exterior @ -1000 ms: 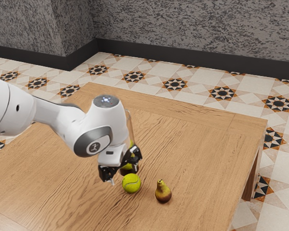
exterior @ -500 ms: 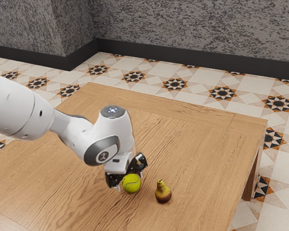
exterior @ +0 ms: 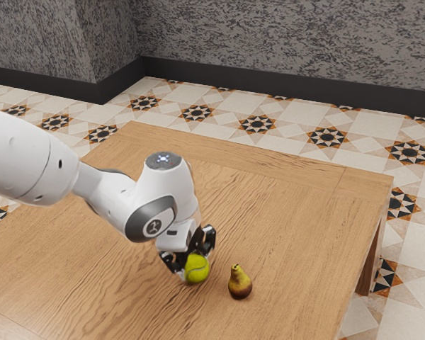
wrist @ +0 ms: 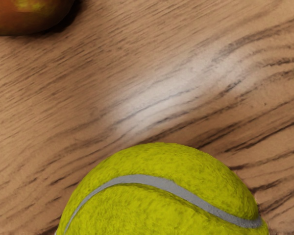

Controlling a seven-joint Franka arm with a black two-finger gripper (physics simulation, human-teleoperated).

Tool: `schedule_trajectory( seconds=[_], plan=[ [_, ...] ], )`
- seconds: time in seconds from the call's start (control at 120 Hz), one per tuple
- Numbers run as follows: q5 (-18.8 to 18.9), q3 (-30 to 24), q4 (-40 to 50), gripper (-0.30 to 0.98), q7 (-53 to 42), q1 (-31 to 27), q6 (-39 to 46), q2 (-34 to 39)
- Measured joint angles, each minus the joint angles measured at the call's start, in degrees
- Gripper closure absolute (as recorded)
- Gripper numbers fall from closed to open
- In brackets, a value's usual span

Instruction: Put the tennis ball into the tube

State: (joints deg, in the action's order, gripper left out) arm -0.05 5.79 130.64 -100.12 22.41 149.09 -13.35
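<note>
Emblem [exterior: 154,227] on arm [exterior: 32,163], tennis ball [exterior: 197,271] in claw [exterior: 195,264]

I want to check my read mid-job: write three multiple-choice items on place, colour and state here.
1. From the yellow-green felt tennis ball, the brown-and-yellow pear is:
A) toward the exterior view's left
B) toward the exterior view's right
C) directly underneath

2. The ball's seam is:
A) red
B) black
C) pale grey

3. The pear is:
A) upright
B) on its side
C) cut in half

Key:
1 B: the exterior view shows it there.
2 C: a grey curve crosses the ball.
3 A: its narrow end points up.
</note>
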Motion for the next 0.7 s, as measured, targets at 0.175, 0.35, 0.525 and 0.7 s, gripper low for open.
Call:
schedule_trajectory(
  seconds=[0.175, 0.35, 0.525, 0.7],
  plan=[
    [-1.9, 0.0, 0.0, 0.60, -0.6, 0.0, -2.0, 5.7],
    [-3.0, -0.6, 0.0, 0.52, -1.2, 0.0, -4.6, 9.2],
    [-4.2, -0.6, -0.5, 0.47, -1.4, 0.5, -8.5, 14.6],
    [-4.8, -0.5, -1.6, 0.44, -1.4, 0.3, -12.0, 19.4]
  ],
)
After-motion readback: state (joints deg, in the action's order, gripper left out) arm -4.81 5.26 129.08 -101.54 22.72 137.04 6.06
